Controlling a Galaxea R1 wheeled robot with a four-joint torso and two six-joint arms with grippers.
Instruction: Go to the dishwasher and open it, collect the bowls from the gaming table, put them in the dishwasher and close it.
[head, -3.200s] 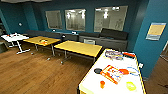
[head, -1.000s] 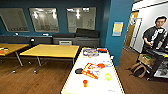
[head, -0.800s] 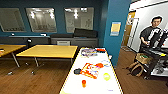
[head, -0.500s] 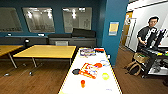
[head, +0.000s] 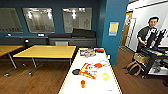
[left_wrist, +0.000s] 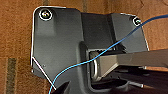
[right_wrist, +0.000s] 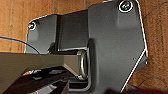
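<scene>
The gaming table (head: 72, 86) stretches away from me in the head view, low and centre: a white top with orange-red markings (head: 88, 70) and yellow edges. Small things lie on it: a dark round thing (head: 75, 72), a small orange piece (head: 82, 83), a yellow-green ring (head: 105, 76), and a colourful box (head: 87, 52) with a red thing (head: 99, 50) at the far end. I cannot tell which of these are bowls. The dishwasher is out of view. Both wrist views look down on brown wood floor (left_wrist: 15, 37) (right_wrist: 17, 22).
Yellow-topped tables (head: 46, 51) stand to the left on the wood floor. A dark counter (head: 72, 41) runs along the back wall. A blue pillar (head: 113, 15) rises right of the gaming table. A person (head: 147, 33) stands behind a black cart (head: 153, 58), with a bag (head: 132, 68) on the floor.
The camera has swung right and moved closer, so the gaming table now lies centred below me and the person has come into view. Over the last second the view barely shifts.
</scene>
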